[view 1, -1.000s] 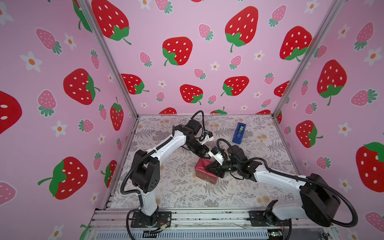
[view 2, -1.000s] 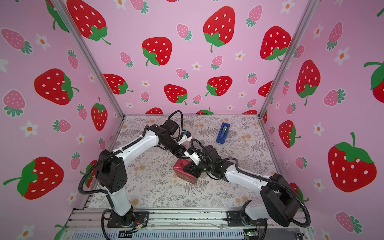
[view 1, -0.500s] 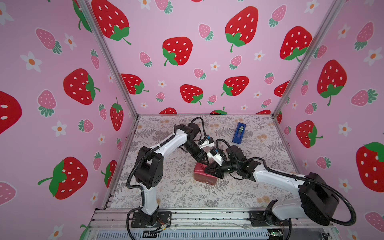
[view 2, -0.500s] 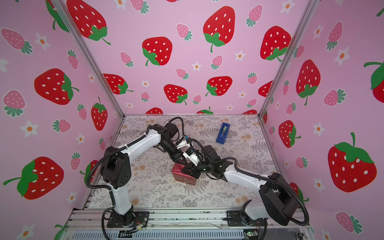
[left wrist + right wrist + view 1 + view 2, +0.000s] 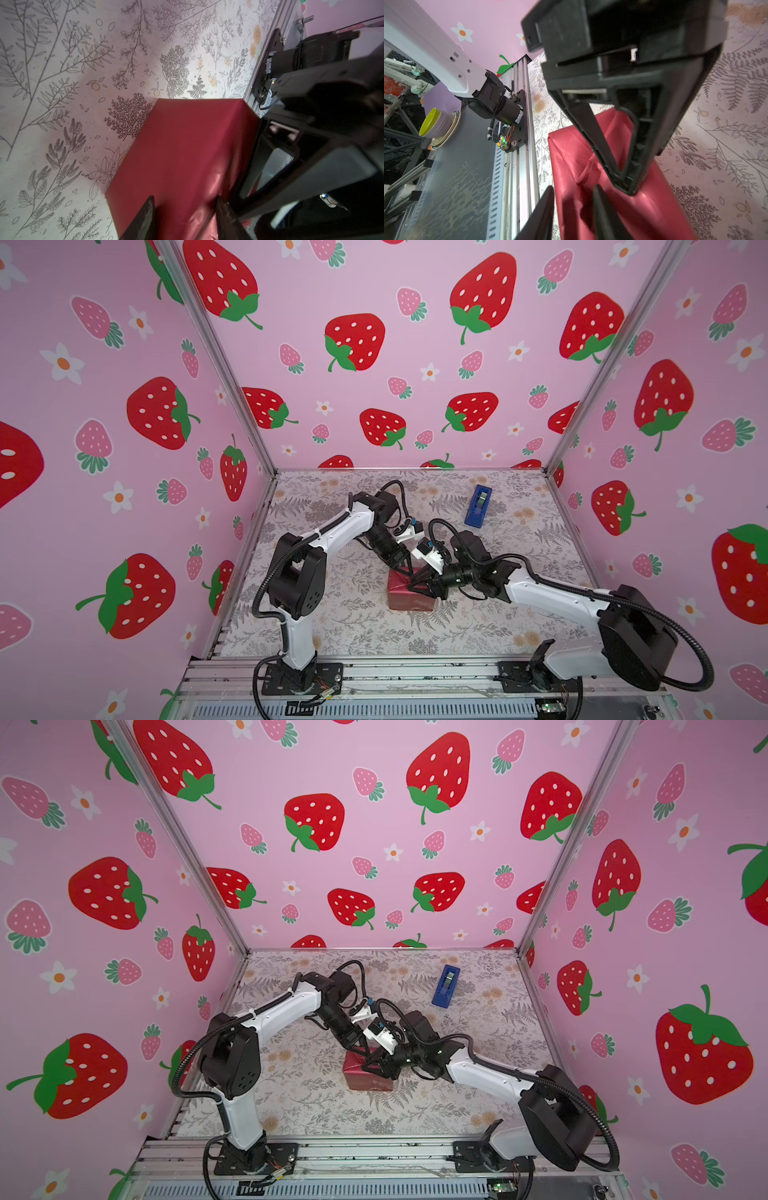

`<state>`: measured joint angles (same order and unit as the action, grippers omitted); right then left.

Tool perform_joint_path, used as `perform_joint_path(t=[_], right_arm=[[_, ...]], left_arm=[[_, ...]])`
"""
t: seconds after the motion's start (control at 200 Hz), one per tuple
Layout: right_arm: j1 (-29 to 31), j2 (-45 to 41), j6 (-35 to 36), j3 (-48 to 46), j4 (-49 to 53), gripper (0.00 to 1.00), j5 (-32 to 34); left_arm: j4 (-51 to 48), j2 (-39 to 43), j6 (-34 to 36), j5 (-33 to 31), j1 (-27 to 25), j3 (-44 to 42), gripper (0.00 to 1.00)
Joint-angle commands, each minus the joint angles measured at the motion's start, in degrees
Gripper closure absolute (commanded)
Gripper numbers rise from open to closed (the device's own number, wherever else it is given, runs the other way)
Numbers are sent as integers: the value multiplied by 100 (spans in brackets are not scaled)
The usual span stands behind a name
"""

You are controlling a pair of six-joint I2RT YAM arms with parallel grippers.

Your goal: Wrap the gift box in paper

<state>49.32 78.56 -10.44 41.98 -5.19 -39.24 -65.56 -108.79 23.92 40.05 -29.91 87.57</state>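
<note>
The gift box is hidden inside the maroon paper (image 5: 409,600) (image 5: 368,1080), which is folded round it into a block in mid-table. My left gripper (image 5: 401,565) (image 5: 358,1045) comes down on the block's far top edge. In the left wrist view it (image 5: 186,216) is open, with the paper (image 5: 187,145) under its tips. My right gripper (image 5: 417,583) (image 5: 371,1064) reaches in from the right at the same top edge. In the right wrist view it (image 5: 574,212) is open and straddles a creased paper (image 5: 569,158) edge, holding nothing.
A blue tape dispenser (image 5: 478,506) (image 5: 445,986) lies at the back right on the leaf-patterned table (image 5: 353,635). Pink strawberry walls close in three sides. A metal rail (image 5: 415,672) runs along the front.
My left gripper has come down and forward onto the wrapped block. The right gripper's jaws have spread apart at the block's top edge. The block has turned nearly square with the front rail.
</note>
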Motion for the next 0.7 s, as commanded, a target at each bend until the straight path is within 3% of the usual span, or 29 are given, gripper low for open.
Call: perform_joint_path(t=[0.0, 0.155, 0.485, 0.66, 0.695], right_arm=[[0, -181, 38, 52, 1027, 59, 321], [7, -919, -745, 294, 1220, 54, 688], [471, -1974, -4838, -203, 1071, 55, 1639], [1022, -2101, -6447, -1049, -324, 49, 1659], [1094, -2099, -6704, -1235, -605, 44, 1705]], left_arm=[[-305, -23, -120, -776, -108, -273, 53], [-203, 116, -241, -832, -131, -466, 52], [-36, 245, -423, -824, -116, -662, 52], [-1, 271, -483, -871, -115, -700, 52], [9, 271, -493, -904, -117, -701, 52]])
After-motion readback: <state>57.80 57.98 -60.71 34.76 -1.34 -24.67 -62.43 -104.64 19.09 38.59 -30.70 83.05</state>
